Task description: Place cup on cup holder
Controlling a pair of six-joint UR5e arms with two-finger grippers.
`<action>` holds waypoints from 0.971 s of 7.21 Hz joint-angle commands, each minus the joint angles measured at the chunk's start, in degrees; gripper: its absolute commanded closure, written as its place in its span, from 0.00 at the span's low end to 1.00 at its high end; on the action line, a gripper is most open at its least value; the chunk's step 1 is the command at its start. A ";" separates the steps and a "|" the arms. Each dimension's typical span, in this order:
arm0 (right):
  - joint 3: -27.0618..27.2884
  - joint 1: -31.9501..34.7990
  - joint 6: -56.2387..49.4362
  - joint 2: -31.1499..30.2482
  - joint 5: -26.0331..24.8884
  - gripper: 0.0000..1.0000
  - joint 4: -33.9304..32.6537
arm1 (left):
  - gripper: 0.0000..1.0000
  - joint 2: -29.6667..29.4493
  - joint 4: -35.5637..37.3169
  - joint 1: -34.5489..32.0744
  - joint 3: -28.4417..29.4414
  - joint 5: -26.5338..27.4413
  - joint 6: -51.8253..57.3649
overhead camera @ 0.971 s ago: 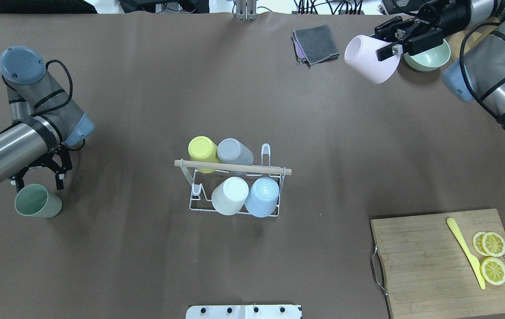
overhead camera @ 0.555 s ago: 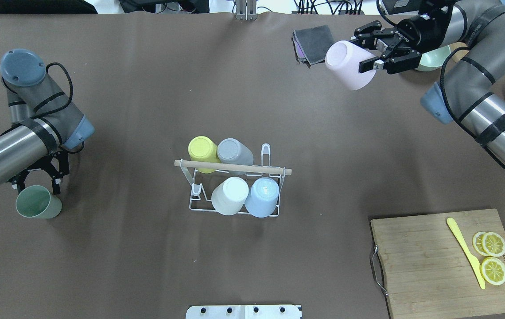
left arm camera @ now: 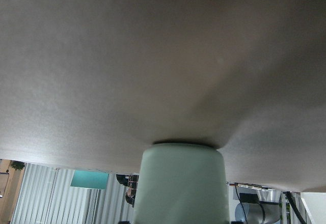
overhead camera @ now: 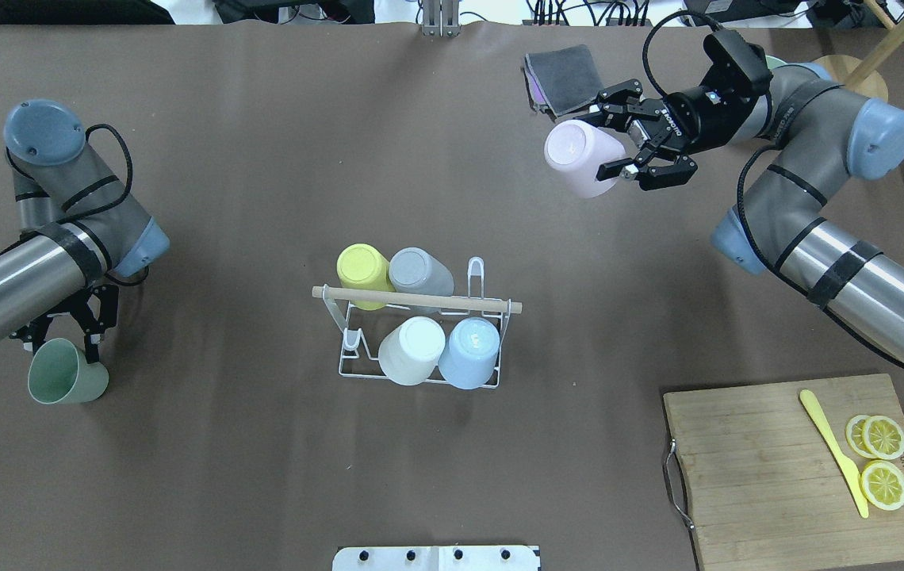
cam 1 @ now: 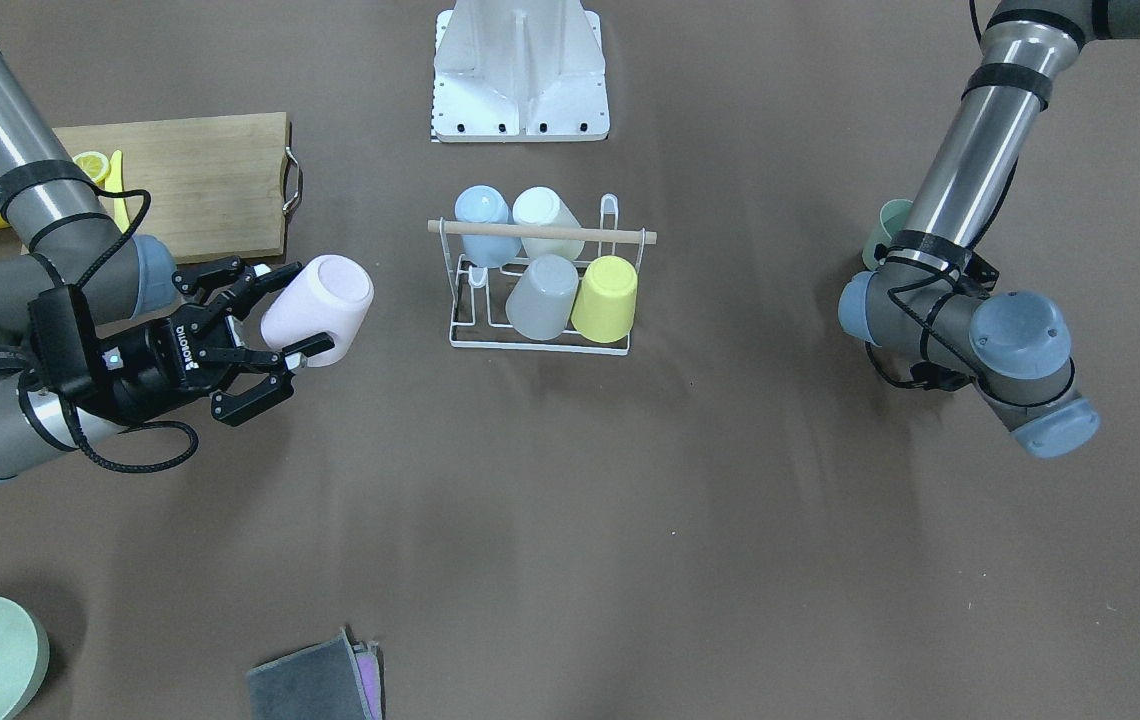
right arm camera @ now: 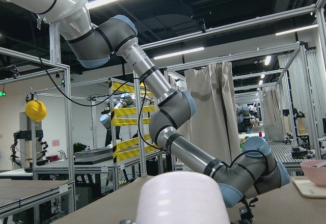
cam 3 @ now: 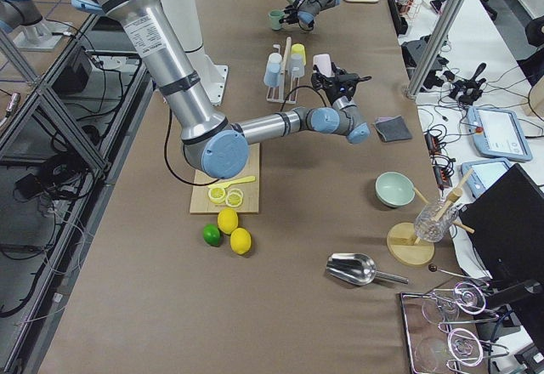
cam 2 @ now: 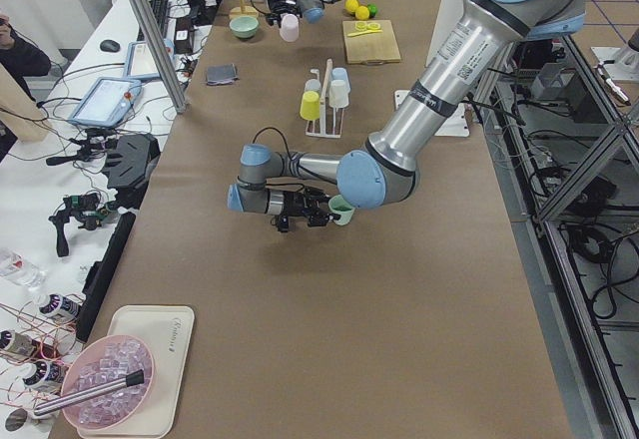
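Carry step: right pincer (overhead camera: 609,143) grasping pink cup (overhead camera: 575,155), cup holder (overhead camera: 419,301) well apart. Left pincer (overhead camera: 63,342) astride green cup. Next: align over free prong (overhead camera: 475,270).

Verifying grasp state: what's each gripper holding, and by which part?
Right gripper: pink cup, gripped at its mouth end, base outward. Left gripper straddles the green cup; hold cannot be told.

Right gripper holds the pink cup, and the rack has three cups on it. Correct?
Not three: the cup holder carries four, a yellow cup, grey cup, white cup and blue cup, as the overhead exterior view shows. The right gripper does hold the pink cup.
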 commanded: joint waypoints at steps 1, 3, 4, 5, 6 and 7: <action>-0.42 -3.01 -6.13 0.22 4.22 0.76 0.01 | 1.00 -0.13 0.80 -0.42 -0.55 0.11 -0.29; -0.42 -4.68 -10.52 0.84 6.95 0.76 0.01 | 1.00 -0.22 -0.68 -2.26 -0.81 -0.59 0.23; -0.42 -5.56 -11.84 1.01 7.48 0.76 0.01 | 1.00 -0.14 -4.35 -3.66 -2.46 -0.77 -0.29; -1.46 -6.61 -13.60 2.58 7.84 0.76 -0.07 | 1.00 0.04 -6.73 -4.98 -4.92 -3.12 -0.38; -4.08 -7.66 -16.14 4.68 7.84 0.76 -0.08 | 1.00 0.21 -9.45 -6.82 -5.03 -8.19 -0.64; -4.80 -8.63 -16.95 5.66 7.84 0.76 -0.08 | 1.00 0.39 -16.18 -9.54 -5.20 -10.93 -5.25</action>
